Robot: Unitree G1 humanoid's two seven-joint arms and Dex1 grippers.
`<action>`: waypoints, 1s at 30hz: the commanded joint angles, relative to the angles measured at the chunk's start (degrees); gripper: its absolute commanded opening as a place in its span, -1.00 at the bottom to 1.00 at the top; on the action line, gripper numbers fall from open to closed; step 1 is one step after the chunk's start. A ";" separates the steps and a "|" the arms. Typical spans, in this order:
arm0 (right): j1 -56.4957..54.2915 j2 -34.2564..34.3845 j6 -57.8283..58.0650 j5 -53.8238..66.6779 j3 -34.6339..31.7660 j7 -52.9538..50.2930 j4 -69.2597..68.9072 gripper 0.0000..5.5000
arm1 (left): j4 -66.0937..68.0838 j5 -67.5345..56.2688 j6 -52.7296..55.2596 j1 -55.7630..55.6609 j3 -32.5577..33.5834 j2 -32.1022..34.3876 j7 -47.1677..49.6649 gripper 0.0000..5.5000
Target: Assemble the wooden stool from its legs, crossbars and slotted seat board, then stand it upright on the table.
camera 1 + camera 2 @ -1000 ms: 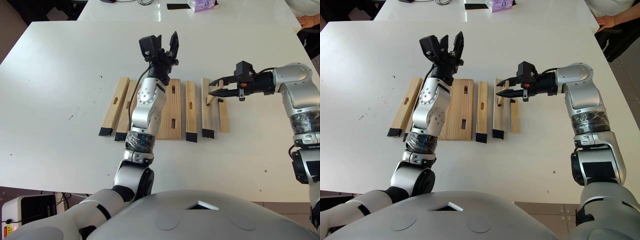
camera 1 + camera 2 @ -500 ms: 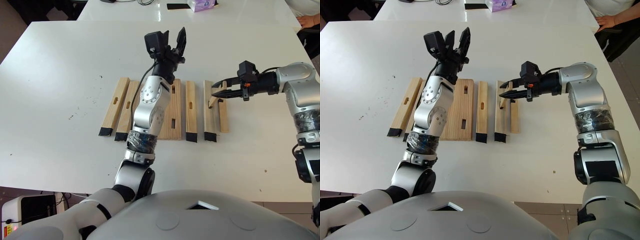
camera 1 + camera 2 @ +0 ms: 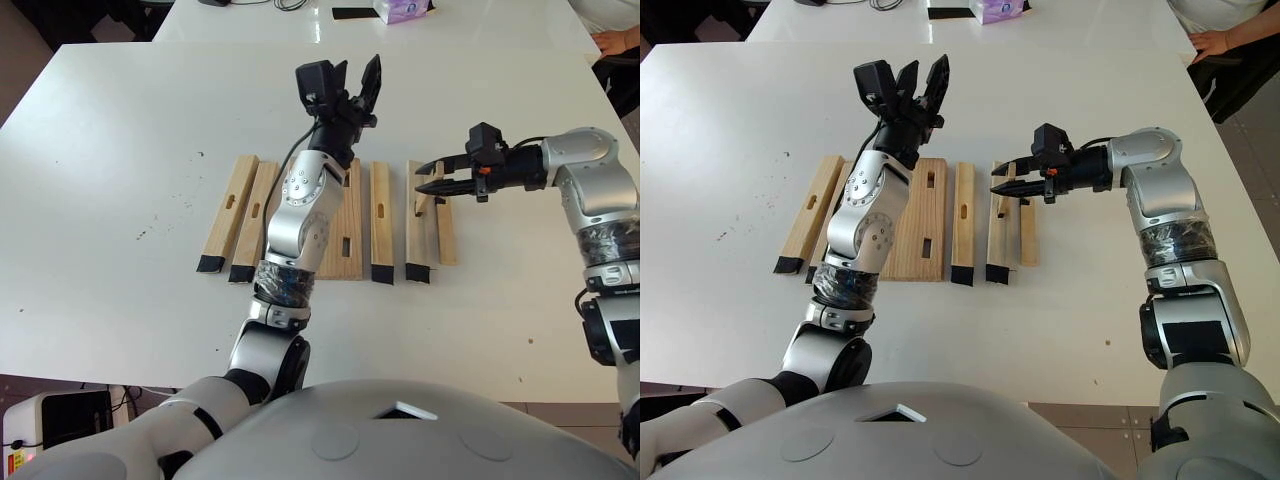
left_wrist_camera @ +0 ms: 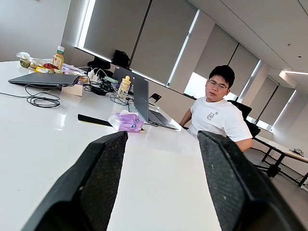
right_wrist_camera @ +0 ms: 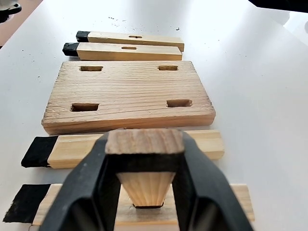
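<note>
**Crossbar being held at a leg slot by the right end effector**

One crossbar (image 3: pixel 428 199) is being gripped, tilted, by the right end effector (image 3: pixel 421 178), whose two fingers are being kept closed on the wood; in the right wrist view its tapered lower end is being held at the slot of the fourth leg (image 3: pixel 416 228), though whether it is seated inside cannot be told; a second crossbar (image 3: pixel 446 236) is lying flat just beside that leg, on the robot's right of it.

Four legs are being counted in all, each showing one black tip at the end nearer the robot; the first leg (image 3: pixel 228 212) and the second leg (image 3: pixel 256 218) are lying side by side to the left of the seat board (image 3: pixel 350 215); the third leg (image 3: pixel 381 222) is lying between the board and the fourth leg.

One seat board, with four slots, is lying flat on the white desk (image 3: pixel 120 150), partly covered by the left arm.

The left end effector (image 3: pixel 358 80) is being held raised above the board's far edge, its two fingers being spread wide with nothing between them.
</note>
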 commanded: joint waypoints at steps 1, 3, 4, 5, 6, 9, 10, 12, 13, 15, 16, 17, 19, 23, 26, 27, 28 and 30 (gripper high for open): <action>4.90 0.82 2.63 -4.03 2.28 -3.02 3.43 -0.52 | 0.49 -0.16 0.04 3.45 0.39 -2.71 0.11 -0.01; 4.31 1.65 -0.61 -2.85 0.26 -4.04 3.78 -0.52 | 0.62 -0.10 -0.23 3.37 0.94 -2.54 0.33 -0.01; 4.31 1.80 -1.40 -1.48 -1.17 -3.90 3.05 -0.52 | 0.67 -0.14 -0.27 3.34 1.14 -2.50 0.34 -0.01; 4.61 1.74 -1.86 -0.28 -2.47 -3.92 2.05 -0.46 | 0.70 -0.18 -0.27 3.32 1.27 -2.51 0.28 -0.01; 4.40 1.88 -1.45 0.73 -3.44 -3.94 1.38 -0.38 | 0.52 -0.17 -0.34 3.45 1.57 -2.46 0.40 -0.01; 5.65 1.67 1.29 2.49 -5.58 -5.22 -2.56 -0.23 | 0.07 -0.34 -0.37 3.71 2.29 -2.20 0.34 -0.01; 6.25 1.59 2.64 2.68 -6.01 -6.17 -4.07 -0.19 | -0.04 -0.34 -0.35 3.74 2.50 -2.02 0.20 -0.01; 7.58 1.27 5.40 3.41 -6.76 -7.56 -7.30 -0.19 | -0.44 -0.39 -0.37 4.01 2.95 -1.85 0.24 -0.01; 8.29 1.16 6.72 3.92 -7.21 -8.24 -8.96 -0.19 | -0.82 -0.27 -0.27 4.23 3.08 -1.69 0.40 -0.01; 10.04 1.01 9.39 5.17 -8.38 -9.83 -12.55 -0.19 | -1.39 -0.13 -0.17 4.61 3.27 -1.53 0.59 -0.01; 11.60 0.64 10.79 6.08 -9.12 -10.44 -15.16 -0.19 | -1.71 -0.33 0.12 4.78 3.33 -1.45 0.46 -0.01; 13.21 0.07 11.94 6.92 -9.80 -10.78 -17.77 -0.19 | -1.97 -0.55 0.40 4.92 3.35 -1.38 0.23 -0.01; 16.61 -1.58 13.20 8.28 -11.49 -10.97 -23.10 -0.19 | -2.71 -0.63 1.20 5.31 3.18 -0.97 0.05 -0.01; 18.72 -4.71 15.61 10.32 -15.27 -11.93 -29.87 -0.19 | -3.91 -1.14 1.62 6.17 3.48 -0.74 0.35 -0.01; 17.21 -5.09 17.18 11.60 -17.25 -14.18 -32.10 -0.19 | -4.51 -1.26 1.65 6.51 3.66 -0.50 0.40 -0.01; 16.98 -5.01 17.59 12.01 -17.64 -14.76 -32.80 -0.19 | -4.53 -1.11 1.58 6.49 3.66 -0.44 0.46 -0.01; 16.97 -4.99 17.94 12.49 -17.97 -15.18 -33.58 -0.19 | -4.43 -1.11 1.57 6.41 3.66 -0.46 0.46 -0.01; 16.65 -4.86 19.29 14.43 -18.94 -16.22 -35.23 -0.19 | -4.26 -1.03 1.50 6.27 3.66 -0.47 0.47 -0.01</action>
